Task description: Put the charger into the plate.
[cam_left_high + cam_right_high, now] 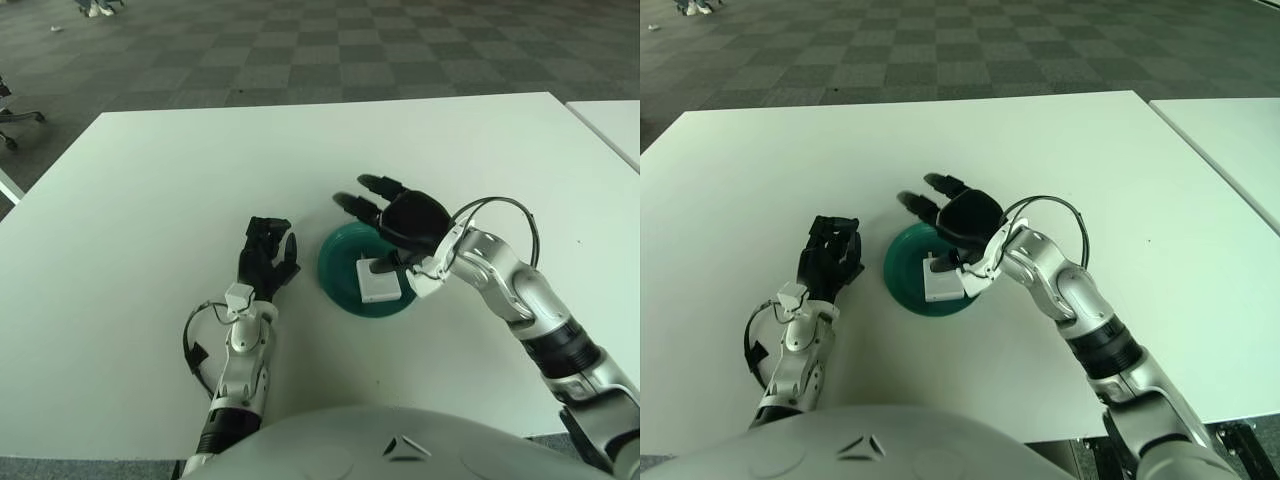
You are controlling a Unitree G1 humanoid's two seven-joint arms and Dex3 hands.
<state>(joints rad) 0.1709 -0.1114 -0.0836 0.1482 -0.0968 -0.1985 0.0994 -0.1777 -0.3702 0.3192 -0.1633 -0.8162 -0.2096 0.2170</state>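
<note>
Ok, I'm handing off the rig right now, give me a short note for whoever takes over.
Right hand: open, fingers spread, holding nothing, above the far side of the plate.
Left hand: idle, showing just left of the plate.
Charger: white, lying in the green plate on the white table, free of the right hand.
Done: charger is in the plate.
Left: probably only to draw the right arm back clear of the plate without nudging it.
</note>
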